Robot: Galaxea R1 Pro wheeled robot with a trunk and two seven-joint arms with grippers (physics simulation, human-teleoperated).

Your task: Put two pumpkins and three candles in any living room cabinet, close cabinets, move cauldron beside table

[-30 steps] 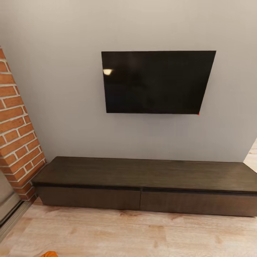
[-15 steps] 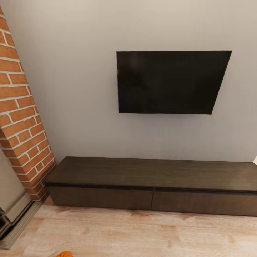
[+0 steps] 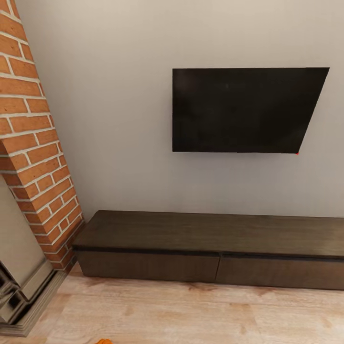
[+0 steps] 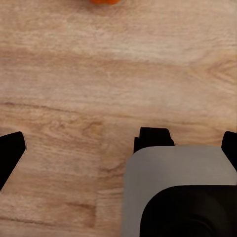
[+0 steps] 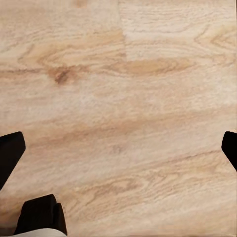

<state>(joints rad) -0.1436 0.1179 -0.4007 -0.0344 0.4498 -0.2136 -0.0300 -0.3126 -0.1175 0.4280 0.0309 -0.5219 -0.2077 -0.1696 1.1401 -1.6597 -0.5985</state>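
The long, low dark brown cabinet [image 3: 210,234] stands against the grey wall with both drawer fronts shut. A sliver of an orange pumpkin [image 3: 103,341] shows on the wooden floor at the head view's lower edge, and the same orange pumpkin [image 4: 103,1] peeks in at the edge of the left wrist view. My left gripper [image 4: 118,150] hangs open over the bare floor, its dark fingertips [image 4: 10,153] far apart with nothing between them. My right gripper [image 5: 118,148] is open too, above plain floorboards. No candles or cauldron are in view.
A black TV [image 3: 246,110] hangs on the wall above the cabinet. A red brick chimney [image 3: 33,143] and grey stone fireplace [image 3: 19,277] stand at the left. Part of my grey base [image 4: 177,192] shows below the left gripper. Light wooden floor [image 3: 200,310] lies before the cabinet.
The whole head view has shifted to the right, so the camera has turned left: more brick and fireplace show now. The cabinet stays shut.
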